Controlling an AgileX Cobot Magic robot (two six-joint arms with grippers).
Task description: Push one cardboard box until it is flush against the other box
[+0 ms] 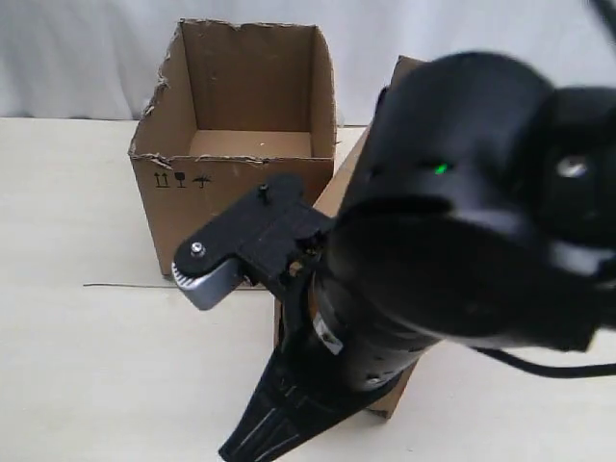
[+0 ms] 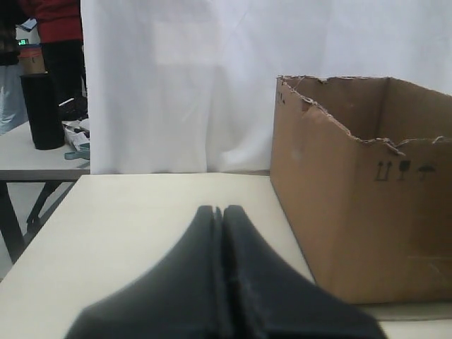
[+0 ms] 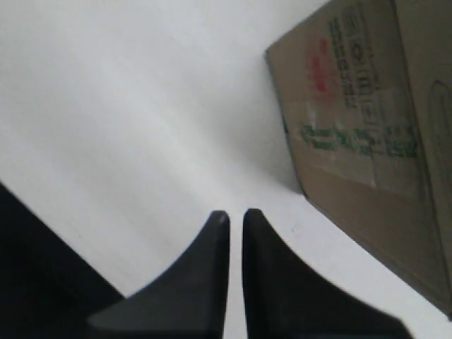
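Note:
The other box (image 1: 231, 192), wide and flapless with ragged rims and black symbols, stands at the back of the table; it also shows as the other box (image 2: 353, 205) in the left wrist view. The cardboard box (image 1: 404, 72) is to its right and nearer, mostly hidden behind my right arm. Its side with red and green print is the cardboard box (image 3: 353, 134) in the right wrist view. My right gripper (image 1: 252, 445) (image 3: 235, 214) hangs by its near corner, shut to a sliver. The left gripper (image 2: 221, 210) is shut and empty, raised over the table left of the wide box. The arm hides whether the boxes touch.
The pale table (image 1: 87, 366) stretches left and front of the boxes. A white curtain (image 2: 212, 85) hangs behind it. My right arm's black bulk (image 1: 462, 212) blocks much of the exterior view. Another table with dark items (image 2: 42, 106) stands beyond the curtain's left edge.

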